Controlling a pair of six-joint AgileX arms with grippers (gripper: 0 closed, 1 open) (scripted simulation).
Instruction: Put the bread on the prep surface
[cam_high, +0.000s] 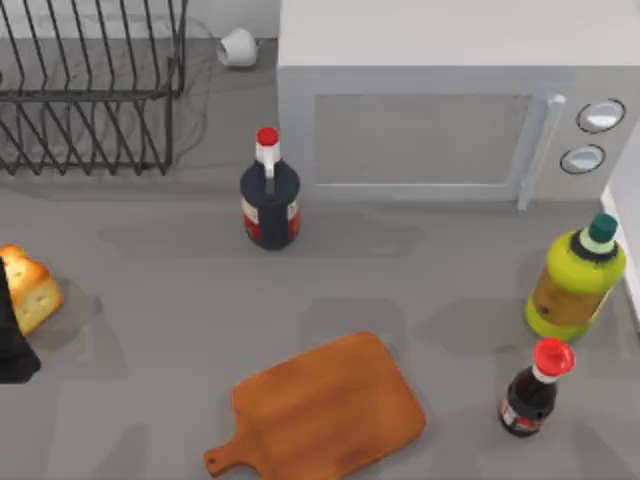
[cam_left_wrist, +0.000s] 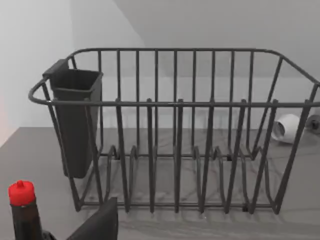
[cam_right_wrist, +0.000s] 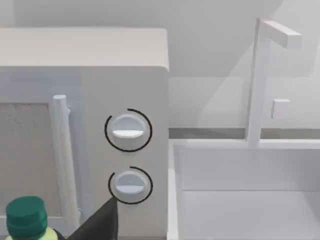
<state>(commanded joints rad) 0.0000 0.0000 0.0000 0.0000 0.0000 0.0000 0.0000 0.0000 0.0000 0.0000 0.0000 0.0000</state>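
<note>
The bread (cam_high: 32, 289), a small pale chunk with a golden-brown crust, is at the table's far left edge. My left gripper (cam_high: 12, 340) shows as a dark shape right against the bread's left side; I cannot see whether it holds the bread. The prep surface (cam_high: 330, 405) is a reddish-brown wooden cutting board lying flat at the front centre, its short handle pointing to the front left. Nothing lies on it. A dark part of my right gripper (cam_right_wrist: 97, 225) shows in the right wrist view, in front of the microwave's dials (cam_right_wrist: 128, 131).
A dark red-capped bottle (cam_high: 269, 195) stands mid-table before the microwave (cam_high: 440, 100). A wire dish rack (cam_high: 90, 90) fills the back left. At the right stand a yellow-green bottle (cam_high: 577, 280) and a small dark red-capped bottle (cam_high: 535, 390). Grey countertop lies between bread and board.
</note>
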